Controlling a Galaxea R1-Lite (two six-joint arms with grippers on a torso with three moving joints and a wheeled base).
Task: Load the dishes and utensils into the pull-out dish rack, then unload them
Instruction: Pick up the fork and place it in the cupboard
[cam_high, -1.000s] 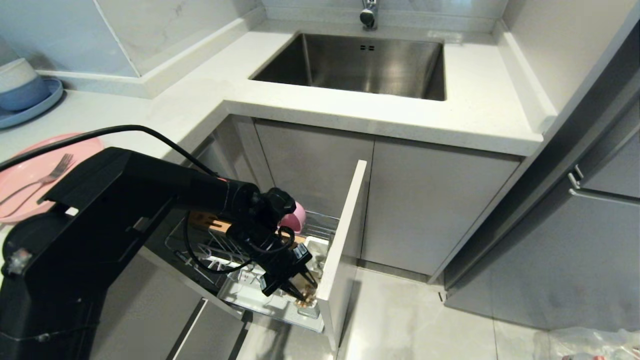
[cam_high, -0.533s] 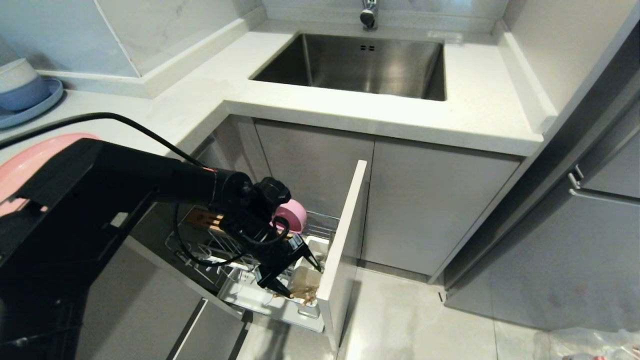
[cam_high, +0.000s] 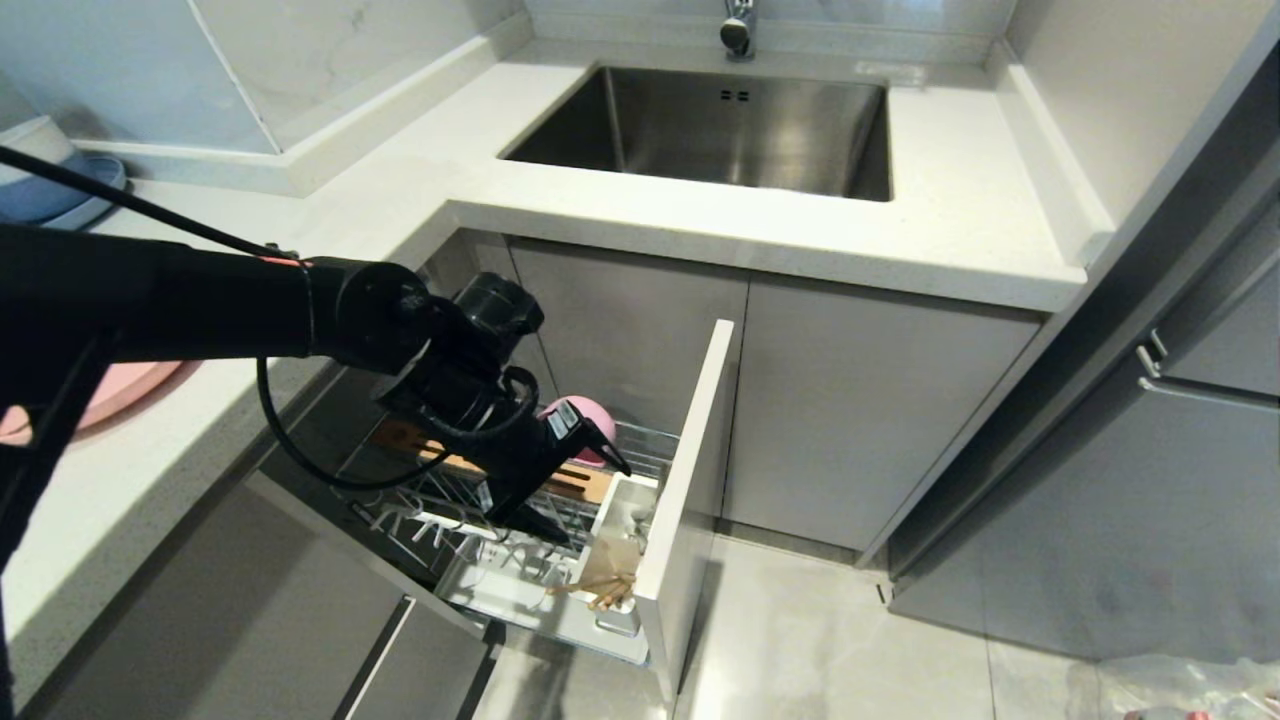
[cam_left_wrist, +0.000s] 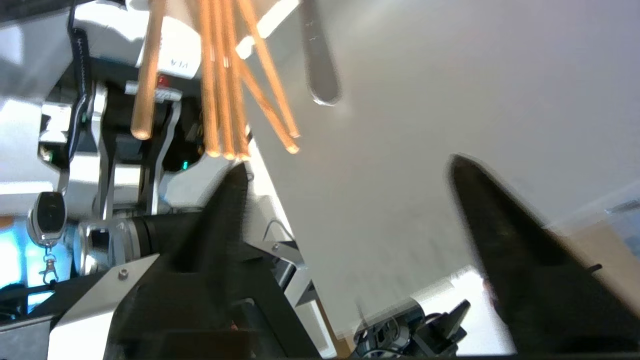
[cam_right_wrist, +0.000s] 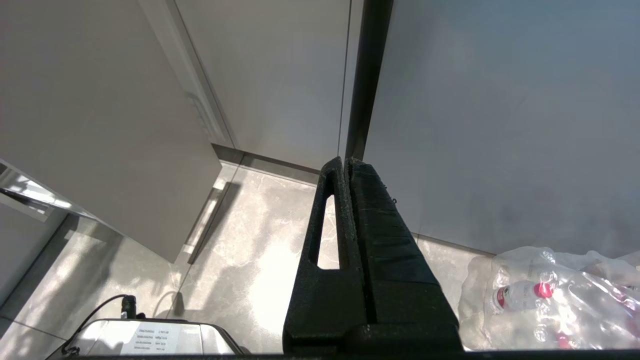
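Left gripper (cam_high: 572, 498) spread, empty, above chopsticks (cam_high: 604, 592) in utensil cup (cam_high: 622, 520); risk: finger snags leaning sticks, tips them out.

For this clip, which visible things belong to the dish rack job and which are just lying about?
Job:
- pull-out rack
- pink bowl in the rack
- chopsticks in the white cup
- pink plate, blue plate and bowls on the counter
- left gripper, open above the rack

Lying about:
- sink
- bag of bottles
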